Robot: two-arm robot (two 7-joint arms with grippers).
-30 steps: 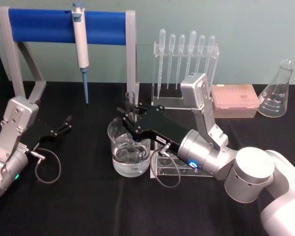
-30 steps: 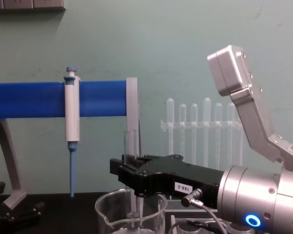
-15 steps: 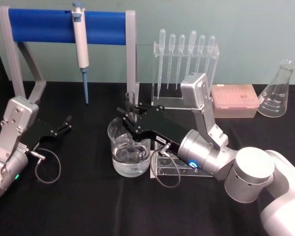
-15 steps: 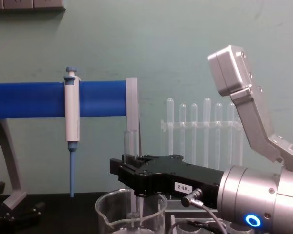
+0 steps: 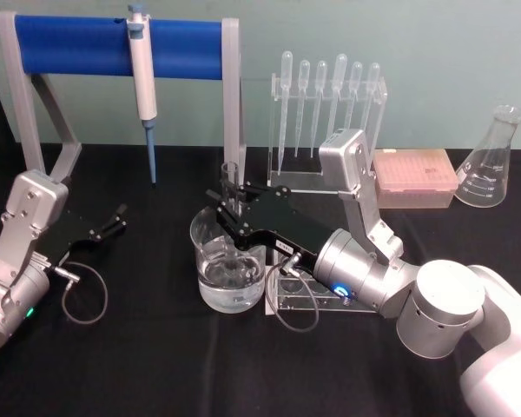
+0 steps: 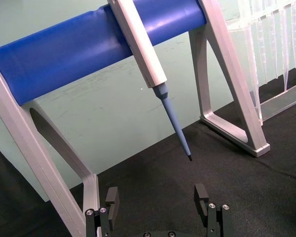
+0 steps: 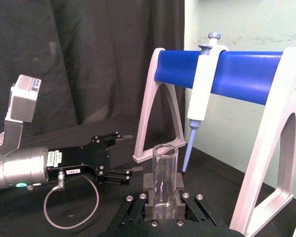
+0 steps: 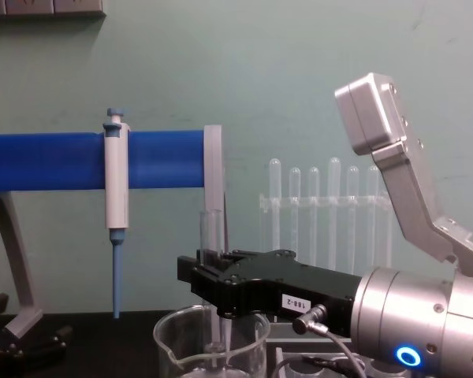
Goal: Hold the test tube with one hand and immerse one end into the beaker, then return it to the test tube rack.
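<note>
The clear test tube (image 5: 230,184) stands upright with its lower end inside the beaker (image 5: 210,261), which holds some clear liquid. My right gripper (image 5: 231,208) is shut on the tube's middle, just above the beaker's rim. From the side, the test tube (image 8: 211,230) rises above the black right gripper (image 8: 208,269) and dips into the beaker (image 8: 173,346). The right wrist view shows the test tube (image 7: 164,170) clamped between the fingers. At the table's left, my left gripper (image 5: 117,217) rests open, its fingers (image 6: 111,200) apart with nothing between them.
A blue-and-white pipettor (image 5: 142,82) hangs on the blue-barred stand (image 5: 78,39) at the back left. A rack of plastic pipettes (image 5: 330,104), a pink tip box (image 5: 415,178) and a conical flask (image 5: 491,161) line the back right. A clear holder (image 5: 300,300) sits under my right wrist.
</note>
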